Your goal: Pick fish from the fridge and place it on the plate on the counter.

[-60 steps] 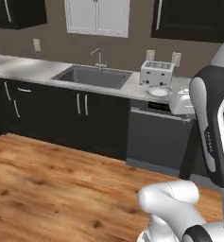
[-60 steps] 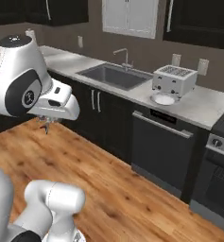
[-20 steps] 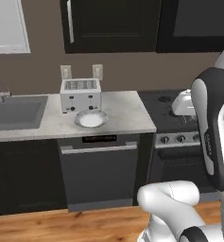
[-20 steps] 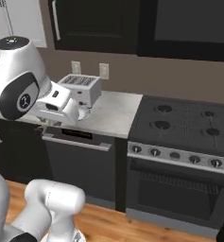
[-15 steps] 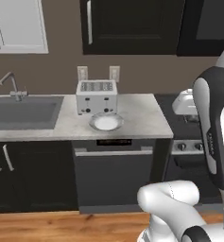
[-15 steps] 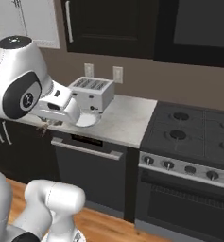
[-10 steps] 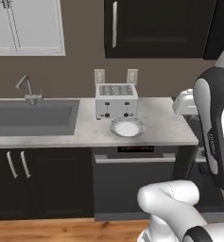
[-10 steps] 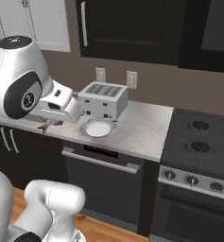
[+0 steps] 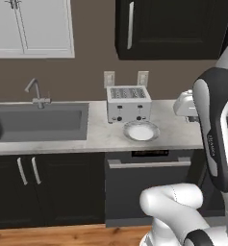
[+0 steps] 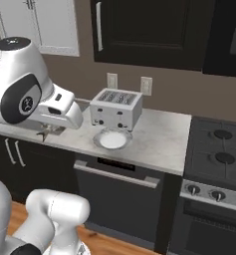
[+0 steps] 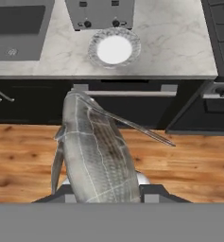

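Fish [image 11: 97, 151]: silvery-grey, I am gripping it between my closed fingers, hanging over the wood floor [image 11: 198, 160]. Plate [image 11: 114, 48]: white, sitting on the marble counter [image 11: 175, 42], just before the toaster [image 9: 129, 104], beside the sink [image 9: 38, 122].

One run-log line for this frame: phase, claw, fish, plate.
phase: carrying to counter | claw: shut on fish | plate: bare, on counter before toaster | fish: not yet over plate
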{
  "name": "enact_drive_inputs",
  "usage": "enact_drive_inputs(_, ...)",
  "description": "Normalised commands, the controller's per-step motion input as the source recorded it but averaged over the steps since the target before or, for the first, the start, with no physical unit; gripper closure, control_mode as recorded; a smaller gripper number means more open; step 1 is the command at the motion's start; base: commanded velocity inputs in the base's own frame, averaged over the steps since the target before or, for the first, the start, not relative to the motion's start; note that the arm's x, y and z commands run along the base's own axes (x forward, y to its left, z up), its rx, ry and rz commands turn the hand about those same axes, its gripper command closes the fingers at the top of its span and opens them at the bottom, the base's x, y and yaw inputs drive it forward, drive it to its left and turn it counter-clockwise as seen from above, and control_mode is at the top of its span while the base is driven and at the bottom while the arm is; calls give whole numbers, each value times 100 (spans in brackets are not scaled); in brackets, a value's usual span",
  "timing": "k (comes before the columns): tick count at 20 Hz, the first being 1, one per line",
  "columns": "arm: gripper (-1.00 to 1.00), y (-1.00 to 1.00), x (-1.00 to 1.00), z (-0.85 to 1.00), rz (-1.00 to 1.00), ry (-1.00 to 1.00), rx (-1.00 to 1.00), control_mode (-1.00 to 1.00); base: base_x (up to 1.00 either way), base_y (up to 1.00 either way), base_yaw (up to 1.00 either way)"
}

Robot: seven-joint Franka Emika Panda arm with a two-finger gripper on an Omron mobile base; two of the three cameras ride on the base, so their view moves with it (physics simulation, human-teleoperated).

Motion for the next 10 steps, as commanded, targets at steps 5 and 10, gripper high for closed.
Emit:
enact_drive_inputs(5, 100, 0, 0, 0, 0, 0, 0, 100, 51, 0, -20)
enact_drive_inputs(10, 100, 0, 0, 0, 0, 0, 0, 100, 59, 2, -19)
